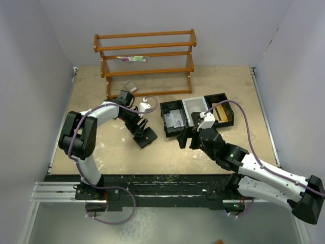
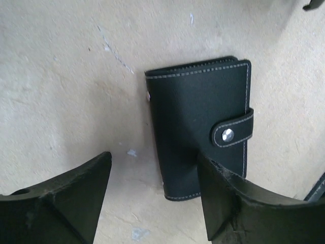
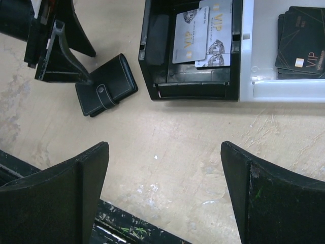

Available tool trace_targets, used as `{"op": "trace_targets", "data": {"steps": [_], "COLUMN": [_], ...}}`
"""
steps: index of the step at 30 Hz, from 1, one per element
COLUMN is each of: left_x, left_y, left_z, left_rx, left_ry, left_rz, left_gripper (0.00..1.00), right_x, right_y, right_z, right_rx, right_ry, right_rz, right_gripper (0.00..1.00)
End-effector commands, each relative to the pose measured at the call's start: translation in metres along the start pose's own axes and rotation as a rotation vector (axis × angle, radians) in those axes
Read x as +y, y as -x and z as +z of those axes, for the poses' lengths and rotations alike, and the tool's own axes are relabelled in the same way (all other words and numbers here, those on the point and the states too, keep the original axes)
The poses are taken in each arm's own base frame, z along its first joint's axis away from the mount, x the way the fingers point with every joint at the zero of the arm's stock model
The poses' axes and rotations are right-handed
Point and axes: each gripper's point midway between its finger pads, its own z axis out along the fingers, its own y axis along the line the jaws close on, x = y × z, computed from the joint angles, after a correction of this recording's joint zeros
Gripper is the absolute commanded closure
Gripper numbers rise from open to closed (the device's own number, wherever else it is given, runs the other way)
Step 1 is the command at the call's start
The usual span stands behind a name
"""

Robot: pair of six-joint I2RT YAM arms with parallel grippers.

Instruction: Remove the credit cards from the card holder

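A flat black leather-look folding card holder (image 2: 200, 117), edged in pale grey stitching and closed by a black strap with a silver snap, lies on a sandy beige worktop (image 2: 61, 76) flecked with whitish scuffs. In the three-compartment plastic tray (image 3: 152, 61), silver-grey cards (image 3: 190, 35) lettered "VIP" in gold fill a black section, and black cards (image 3: 302, 40) traced with thin gold lines fill a white one. The third section seems to hold orange-tan cards (image 1: 222, 116).

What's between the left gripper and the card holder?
Nothing visible: the left gripper is down at the card holder and closing, with only bare table around it. The card holder is folded shut with its snap strap fastened, so its contents are hidden.
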Motion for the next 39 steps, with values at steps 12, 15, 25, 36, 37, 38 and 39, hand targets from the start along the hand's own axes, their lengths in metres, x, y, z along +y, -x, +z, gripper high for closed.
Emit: {"op": "trace_targets", "data": {"steps": [12, 15, 25, 36, 37, 38, 39], "left_x": [-0.020, -0.019, -0.062, -0.078, -0.073, -0.067, -0.061], "left_y": [-0.014, -0.014, 0.045, 0.026, 0.021, 0.017, 0.014], "left_z": [0.009, 0.002, -0.061, -0.083, -0.079, -0.075, -0.071], "left_rx": [0.046, 0.027, -0.150, -0.144, -0.136, -0.130, -0.124], "left_ry": [0.032, 0.072, -0.012, 0.014, 0.034, 0.056, 0.072], "left_rz": [0.046, 0.061, 0.044, 0.073, 0.079, 0.088, 0.095], "left_gripper": [0.73, 0.95, 1.00, 0.20, 0.11, 0.06, 0.04], "right_x": [0.006, 0.005, 0.035, 0.082, 0.080, 0.077, 0.077], "right_y": [0.008, 0.003, -0.007, -0.026, -0.029, -0.033, -0.036], "right_z": [-0.006, -0.004, 0.005, 0.034, 0.037, 0.041, 0.044], "right_rx": [-0.026, -0.014, 0.032, 0.132, 0.134, 0.143, 0.148], "right_ry": [0.028, 0.027, 0.112, 0.227, 0.211, 0.189, 0.180], "right_rz": [0.015, 0.011, 0.009, 0.151, 0.155, 0.167, 0.173], "right_gripper": [0.08, 0.09, 0.11, 0.09, 0.09, 0.09, 0.09]}}
